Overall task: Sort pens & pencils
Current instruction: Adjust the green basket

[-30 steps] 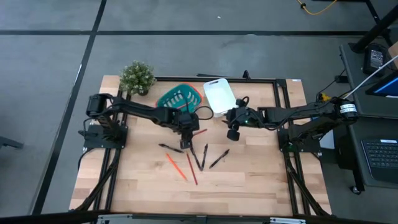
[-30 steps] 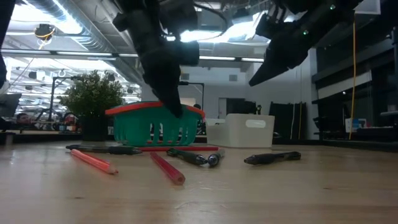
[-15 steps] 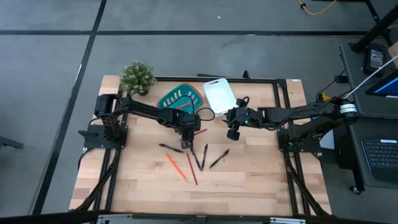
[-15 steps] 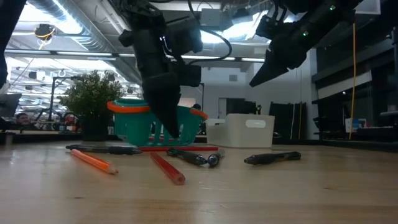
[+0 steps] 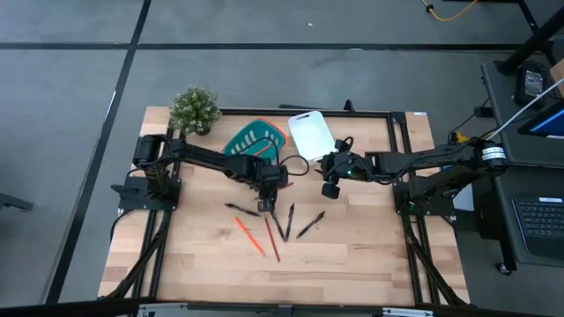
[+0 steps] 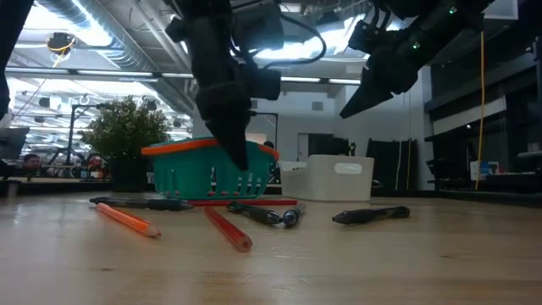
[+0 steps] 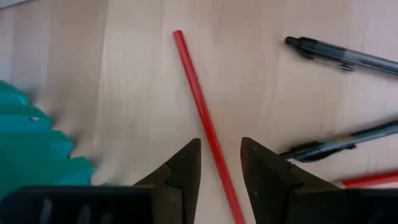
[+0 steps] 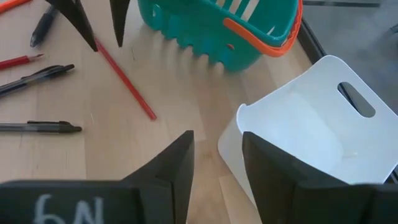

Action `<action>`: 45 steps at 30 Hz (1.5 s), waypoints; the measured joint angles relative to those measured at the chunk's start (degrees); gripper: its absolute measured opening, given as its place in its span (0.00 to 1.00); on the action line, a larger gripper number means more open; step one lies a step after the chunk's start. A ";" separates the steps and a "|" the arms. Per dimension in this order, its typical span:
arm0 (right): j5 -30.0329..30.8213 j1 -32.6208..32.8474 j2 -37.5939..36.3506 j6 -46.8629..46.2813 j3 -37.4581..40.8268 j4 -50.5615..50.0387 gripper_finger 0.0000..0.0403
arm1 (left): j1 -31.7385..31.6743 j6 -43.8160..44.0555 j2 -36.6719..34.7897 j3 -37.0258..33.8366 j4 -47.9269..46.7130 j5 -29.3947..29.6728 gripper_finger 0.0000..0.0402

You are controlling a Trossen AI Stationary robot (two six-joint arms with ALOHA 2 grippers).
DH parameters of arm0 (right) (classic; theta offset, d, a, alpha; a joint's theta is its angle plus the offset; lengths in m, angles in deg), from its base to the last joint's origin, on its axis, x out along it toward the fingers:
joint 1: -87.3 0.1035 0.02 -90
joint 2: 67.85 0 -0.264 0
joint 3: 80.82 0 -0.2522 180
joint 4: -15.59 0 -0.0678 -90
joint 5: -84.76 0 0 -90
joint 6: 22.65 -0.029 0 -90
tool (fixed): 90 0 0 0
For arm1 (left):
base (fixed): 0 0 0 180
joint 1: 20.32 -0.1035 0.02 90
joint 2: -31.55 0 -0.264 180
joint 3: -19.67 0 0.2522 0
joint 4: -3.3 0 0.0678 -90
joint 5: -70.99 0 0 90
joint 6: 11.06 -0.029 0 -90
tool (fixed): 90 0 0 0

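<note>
Just above a red pencil (image 7: 205, 121) on the desk (image 5: 352, 246), the left gripper (image 7: 219, 163) hangs with fingers apart, straddling it beside the teal basket (image 5: 251, 136). Pens (image 5: 291, 218) lie nearby. Right gripper (image 8: 216, 163), fingers apart, hovers near the white bin (image 5: 310, 134).

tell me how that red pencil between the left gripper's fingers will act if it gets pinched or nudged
The red pencil looks thin, straight and rigid, so it should lift without bending. It lies flat on the bare wooden table, so a sideways nudge would probably roll it. The left gripper straddles it with open fingers; a narrow shaft like that could pivot if pinched off-centre.
</note>
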 joint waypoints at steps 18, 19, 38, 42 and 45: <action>-0.04 0.00 -0.02 -0.04 -0.02 -0.41 0.34 | 1.61 -1.21 3.82 0.13 4.02 0.76 0.27; -0.04 0.00 -0.03 -0.04 -0.02 -0.51 0.34 | 1.45 -1.48 4.50 0.13 3.66 0.64 0.27; -0.17 -0.37 -0.04 -0.22 -0.02 -1.15 0.34 | 1.64 -1.70 4.61 5.63 -6.77 8.46 0.27; -0.17 -0.44 -0.04 -0.26 -0.02 -1.70 0.34 | 2.98 -1.68 4.61 7.44 -8.39 8.54 0.27; -0.17 -0.44 -0.04 -0.30 -0.02 -2.15 0.34 | 4.12 -1.65 4.61 8.79 -9.94 8.92 0.27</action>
